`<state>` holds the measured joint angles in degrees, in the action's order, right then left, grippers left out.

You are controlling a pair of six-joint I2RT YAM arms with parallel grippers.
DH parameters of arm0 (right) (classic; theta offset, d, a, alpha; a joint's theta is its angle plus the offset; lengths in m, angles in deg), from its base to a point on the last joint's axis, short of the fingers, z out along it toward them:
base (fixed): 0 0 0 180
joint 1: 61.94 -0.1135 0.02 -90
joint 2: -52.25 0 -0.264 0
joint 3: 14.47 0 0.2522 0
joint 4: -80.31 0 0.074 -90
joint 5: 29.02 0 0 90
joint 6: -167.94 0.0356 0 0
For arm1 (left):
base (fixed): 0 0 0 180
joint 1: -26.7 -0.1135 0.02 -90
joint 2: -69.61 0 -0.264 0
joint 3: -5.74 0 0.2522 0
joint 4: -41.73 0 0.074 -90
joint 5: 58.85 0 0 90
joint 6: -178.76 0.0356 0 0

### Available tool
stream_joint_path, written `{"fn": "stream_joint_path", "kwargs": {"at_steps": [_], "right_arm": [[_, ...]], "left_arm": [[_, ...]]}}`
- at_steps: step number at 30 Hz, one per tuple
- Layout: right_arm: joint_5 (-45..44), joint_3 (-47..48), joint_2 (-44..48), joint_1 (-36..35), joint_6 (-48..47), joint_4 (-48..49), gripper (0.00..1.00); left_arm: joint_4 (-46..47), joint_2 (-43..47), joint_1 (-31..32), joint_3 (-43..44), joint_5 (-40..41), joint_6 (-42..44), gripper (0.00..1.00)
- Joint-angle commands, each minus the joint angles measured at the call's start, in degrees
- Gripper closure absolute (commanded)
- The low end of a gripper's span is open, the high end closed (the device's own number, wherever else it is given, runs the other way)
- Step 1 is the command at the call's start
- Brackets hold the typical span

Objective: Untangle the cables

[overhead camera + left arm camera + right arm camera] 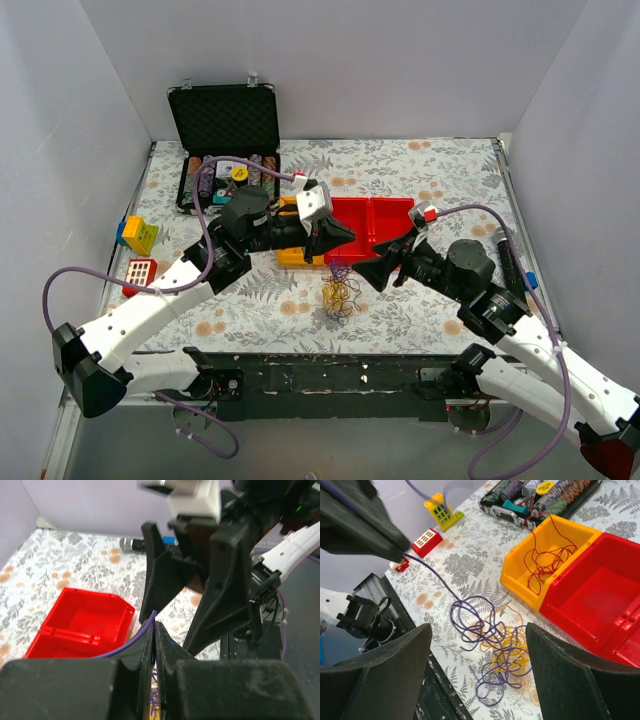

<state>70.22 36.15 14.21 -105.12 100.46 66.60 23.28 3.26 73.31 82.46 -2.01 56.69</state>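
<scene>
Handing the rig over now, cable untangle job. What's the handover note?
Left claw: shut on a strand of the purple cable, which runs up to it from the tangle.
Right claw: open, holding nothing, above the tangle.
Done: red cable lies by itself in the yellow bin.
Left: purple cable and yellow cable are looped together on the table; separate them.

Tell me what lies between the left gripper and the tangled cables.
One purple wire, pinched in the left gripper, stretches down to the cables; the right wrist view shows it.
</scene>
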Motion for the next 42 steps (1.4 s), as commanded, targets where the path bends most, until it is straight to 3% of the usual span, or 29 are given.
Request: {"fn": "stream_joint_path", "kwargs": {"at_steps": [1,15,21,31,42], "right_arm": [[1.2,3.5,-3.4,-0.9,-3.4,5.3,0.16],[0.3,4.9,-11.3,-5.4,-3.9,17.4,0.22],[-1.7,3.3,-16.4,-5.4,-3.6,20.9,0.38],[2.0,-7.2,-20.8,-5.5,0.1,23.7,0.46],[1.4,-19.2,-22.3,-6.8,3.1,25.0,0.38]], "left_arm": [[-0.5,0.0,-0.1,4.7,-1.8,-1.6,1.0],[0.2,-2.0,-0.1,7.3,-2.6,-3.3,1.0],[0.3,-3.1,-0.1,12.4,-4.8,-6.1,1.0],[0.2,-4.8,-1.1,26.1,-5.6,-8.7,1.0],[-1.1,-12.7,-1.1,49.5,-1.1,-3.8,1.0]]}}
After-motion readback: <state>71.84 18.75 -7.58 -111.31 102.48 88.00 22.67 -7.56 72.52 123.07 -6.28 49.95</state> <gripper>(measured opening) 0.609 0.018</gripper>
